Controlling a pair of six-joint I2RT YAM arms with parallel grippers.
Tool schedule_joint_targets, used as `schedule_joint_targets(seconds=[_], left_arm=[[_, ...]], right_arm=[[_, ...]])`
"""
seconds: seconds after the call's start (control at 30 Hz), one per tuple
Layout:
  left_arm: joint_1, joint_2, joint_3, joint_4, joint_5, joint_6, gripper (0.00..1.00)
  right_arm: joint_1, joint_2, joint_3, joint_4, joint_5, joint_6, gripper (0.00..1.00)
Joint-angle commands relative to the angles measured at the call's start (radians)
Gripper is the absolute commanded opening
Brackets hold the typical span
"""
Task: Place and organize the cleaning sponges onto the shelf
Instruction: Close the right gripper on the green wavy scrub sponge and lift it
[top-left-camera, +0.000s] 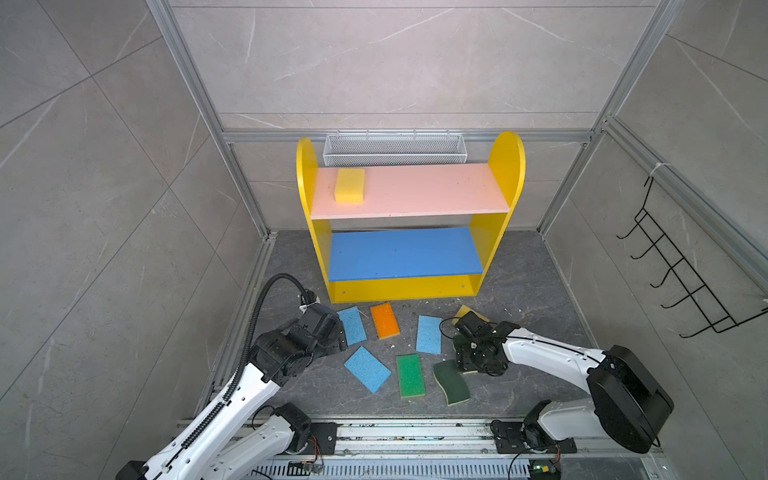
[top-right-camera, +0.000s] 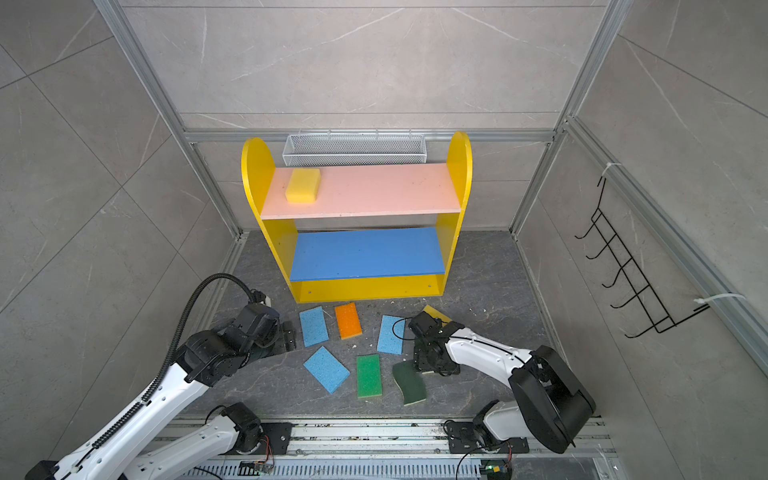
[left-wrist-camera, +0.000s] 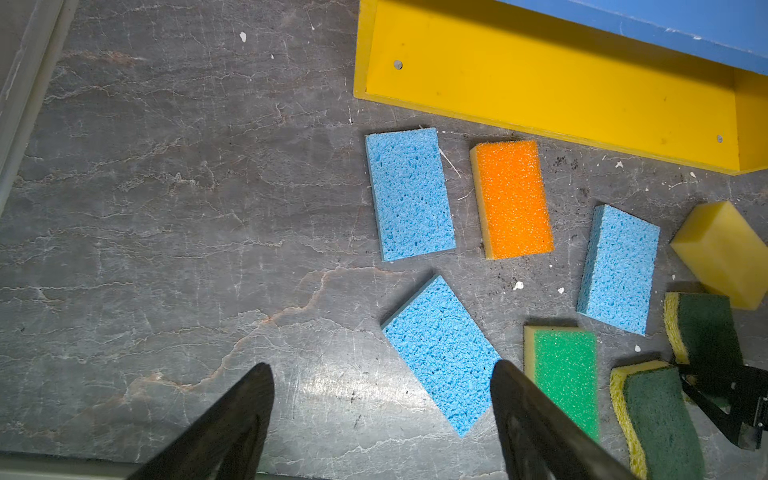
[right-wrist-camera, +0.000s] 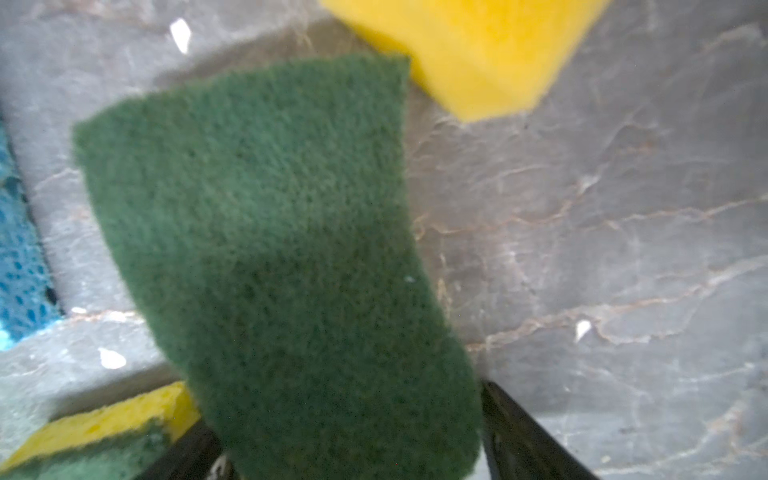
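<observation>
On the yellow shelf (top-left-camera: 505, 158) a thick yellow sponge (top-left-camera: 350, 185) lies at the left of the pink board. On the floor in front are three light blue sponges (top-left-camera: 352, 326) (top-left-camera: 367, 369) (top-left-camera: 429, 334), an orange one (top-left-camera: 385, 320), a bright green one (top-left-camera: 410, 375), a dark green scourer (top-left-camera: 451, 382) and a second yellow sponge (top-left-camera: 465, 311). My right gripper (right-wrist-camera: 345, 415) is down over another dark green scourer (right-wrist-camera: 270, 228), its jaws against both long edges. My left gripper (left-wrist-camera: 380, 368) hovers open and holds nothing, one fingertip beside a blue sponge (left-wrist-camera: 440, 353).
A white mesh basket (top-left-camera: 395, 149) hangs behind the shelf. A black wire hook rack (top-left-camera: 681, 270) is on the right wall. Aluminium frame rails (top-left-camera: 249, 266) border the dark stone floor, which has small crumbs on it. The blue middle board (top-left-camera: 403, 253) is bare.
</observation>
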Motion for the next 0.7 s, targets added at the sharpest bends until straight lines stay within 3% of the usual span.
schedule_joint_targets(seconds=[0.0, 0.17, 0.67], left_arm=[[0.001, -0.009, 0.002, 0.006, 0.002, -0.013, 0.84], [0.0, -0.009, 0.007, 0.005, -0.003, -0.016, 0.84], [0.001, 0.027, 0.038, 0.005, 0.011, -0.018, 0.84]], right_arm=[[0.006, 0.003, -0.033, 0.034, 0.003, 0.006, 0.8], [0.008, -0.03, -0.064, 0.075, -0.034, -0.01, 0.71], [0.01, -0.069, -0.061, 0.071, -0.077, -0.048, 0.66]])
